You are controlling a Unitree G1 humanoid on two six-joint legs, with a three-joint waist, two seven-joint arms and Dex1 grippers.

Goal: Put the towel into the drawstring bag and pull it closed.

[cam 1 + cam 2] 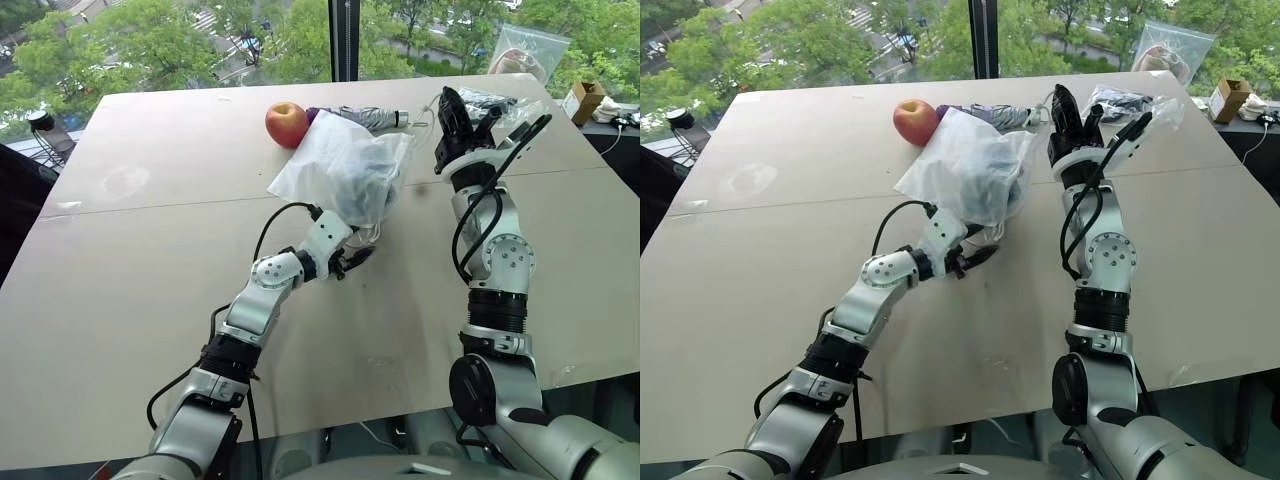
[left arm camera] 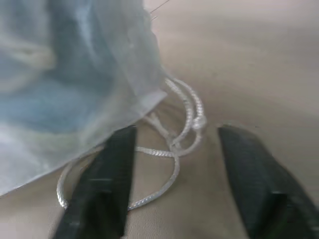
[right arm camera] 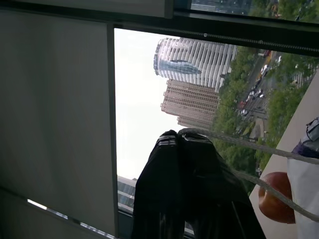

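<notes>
Left wrist view: left gripper (image 2: 172, 172), fingers spread, straddles looped white cords (image 2: 172, 149) on the tan table (image 1: 150, 300). Thin translucent white drawstring bag (image 1: 345, 165) just ahead, blue-grey fuzzy towel (image 2: 55, 84) inside. Right gripper (image 3: 180, 142), raised, pinches one cord taut.

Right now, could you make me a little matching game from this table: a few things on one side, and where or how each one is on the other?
Things:
1. apple
2. towel
3. right gripper
4. left gripper

States:
A. fingers apart, over loose white cord loops on the table
B. inside the drawstring bag
C. shut on a taut cord, raised off the table
D. at the table's far side, beside the bag

Pairs: 1-D, 2-B, 3-C, 4-A
</notes>
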